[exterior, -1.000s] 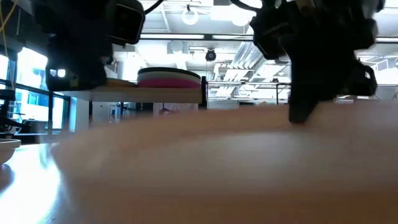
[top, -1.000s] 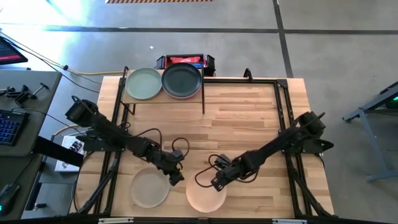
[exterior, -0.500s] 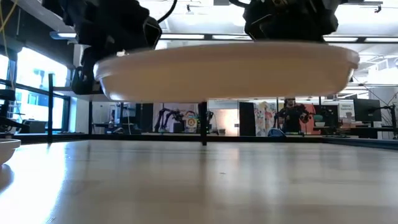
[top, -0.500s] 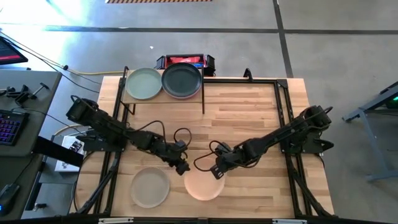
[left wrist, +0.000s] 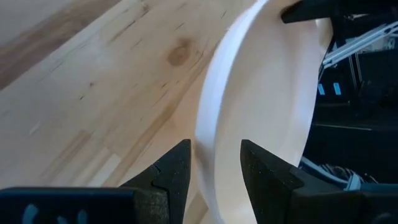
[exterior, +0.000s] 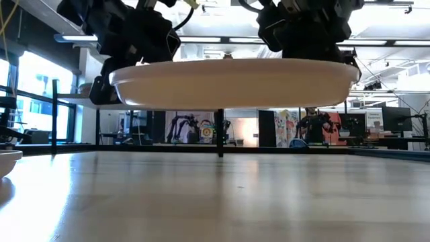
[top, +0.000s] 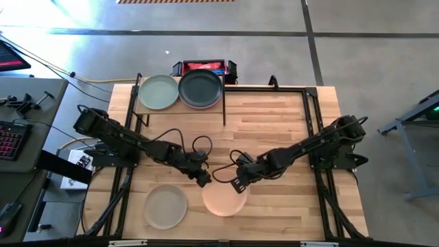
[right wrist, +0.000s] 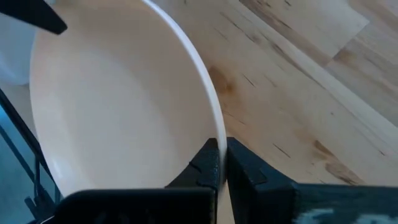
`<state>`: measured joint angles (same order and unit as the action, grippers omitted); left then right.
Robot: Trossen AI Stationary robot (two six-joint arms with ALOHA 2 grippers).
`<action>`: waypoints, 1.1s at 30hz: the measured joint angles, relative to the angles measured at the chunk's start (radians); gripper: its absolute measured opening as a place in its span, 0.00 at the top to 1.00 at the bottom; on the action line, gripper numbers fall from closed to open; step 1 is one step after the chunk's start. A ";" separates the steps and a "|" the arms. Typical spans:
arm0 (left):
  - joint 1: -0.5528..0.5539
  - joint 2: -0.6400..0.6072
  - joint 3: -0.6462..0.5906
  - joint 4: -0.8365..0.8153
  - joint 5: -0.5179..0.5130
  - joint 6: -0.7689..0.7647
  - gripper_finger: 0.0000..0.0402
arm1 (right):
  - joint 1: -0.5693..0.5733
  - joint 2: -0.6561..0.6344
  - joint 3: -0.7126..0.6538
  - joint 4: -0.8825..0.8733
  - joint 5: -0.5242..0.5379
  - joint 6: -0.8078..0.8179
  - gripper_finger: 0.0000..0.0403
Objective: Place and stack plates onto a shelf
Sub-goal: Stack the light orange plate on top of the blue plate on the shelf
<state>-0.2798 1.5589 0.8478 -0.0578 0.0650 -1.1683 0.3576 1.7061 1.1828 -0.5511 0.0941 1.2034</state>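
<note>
Both grippers are on the peach plate (top: 224, 200): my right gripper (right wrist: 221, 163) is clenched on its rim, my left gripper (left wrist: 212, 167) straddles the opposite rim, fingers apart (not visibly pinching). A second ago that plate lay on the tabletop (top: 274, 130); now it hangs clear. Next it travels to the shelf (top: 180, 106), where green (top: 158, 91) and dark grey (top: 200, 88) plates sit.

The middle of the bench (top: 274, 130) lay bare between the shelf (top: 180, 108) and both arms, open for a pincer to pass. Both halves of the shelf top were taken, by a pale green plate (top: 158, 92) and a dark grey plate (top: 201, 88). Near the front edge, a lifted peach plate (top: 225, 201) and a beige-grey plate (top: 165, 206) filled the room there.
</note>
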 joint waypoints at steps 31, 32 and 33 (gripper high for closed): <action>0.000 0.000 0.000 -0.007 -0.006 0.020 0.91 | 0.000 0.000 0.000 0.001 -0.006 0.004 1.00; 0.000 0.000 0.000 -0.007 -0.009 0.020 0.93 | 0.000 0.000 0.000 0.001 -0.006 0.004 1.00; 0.000 0.000 0.000 -0.008 -0.012 0.020 0.95 | 0.000 0.000 0.001 0.002 -0.006 0.005 1.00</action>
<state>-0.2798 1.5592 0.8474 -0.0660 0.0531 -1.1481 0.3580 1.7061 1.1834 -0.5494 0.0883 1.2081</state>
